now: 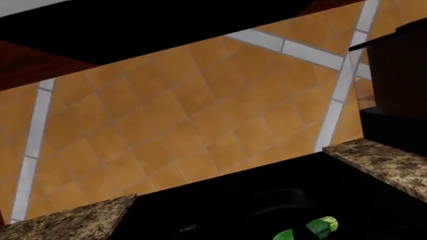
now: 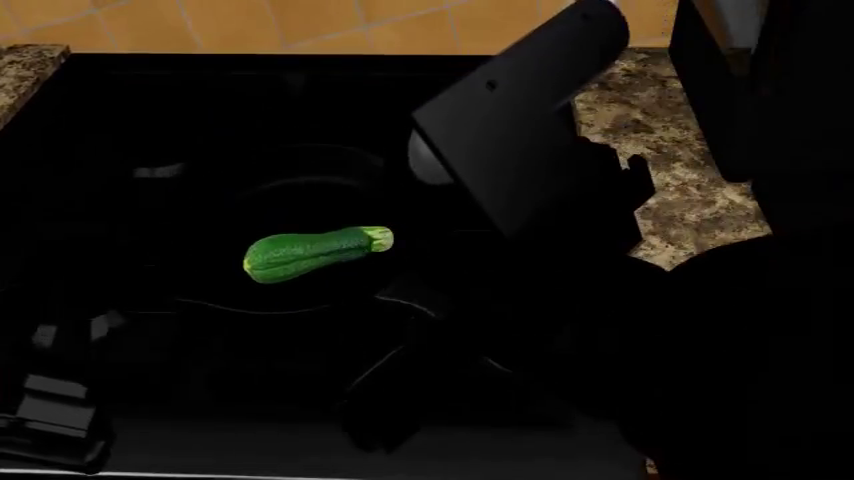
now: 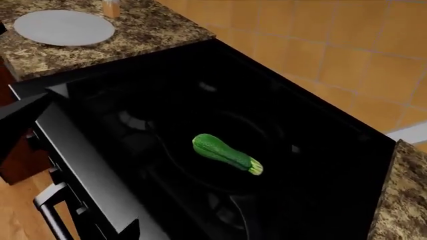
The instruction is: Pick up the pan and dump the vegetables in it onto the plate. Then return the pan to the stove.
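- Darkness swallows most of the stove (image 3: 313, 150): its grates and burners show only as faint grey glints against black, in every view.
- Pan (image 3: 220, 150) is barely separable from the cooktop; a dim circular rim can be traced around the zucchini (image 3: 225, 153), and the handle cannot be followed with any certainty.
- Zucchini lies on its side inside that faint ring, bright green, its pale stem end pointing toward the right arm (image 2: 514, 125) in the head view.
- In the left wrist view only the stem end and a sliver of green show at the frame's edge, the rest cut off.
- Plate (image 3: 65, 27) sits on the speckled granite counter (image 3: 140, 30) beside the stove, well apart from the pan, with a small bottle (image 3: 111, 7) just behind it, cropped by the frame.
- Right arm reaches in over the cooktop's right side as a large black slab, angled downward; its gripper merges into the black below, so whether it is spread or closed cannot be told.
- Left gripper is not identifiable in any view; its wrist camera faces the orange tiled wall (image 1: 187, 110).
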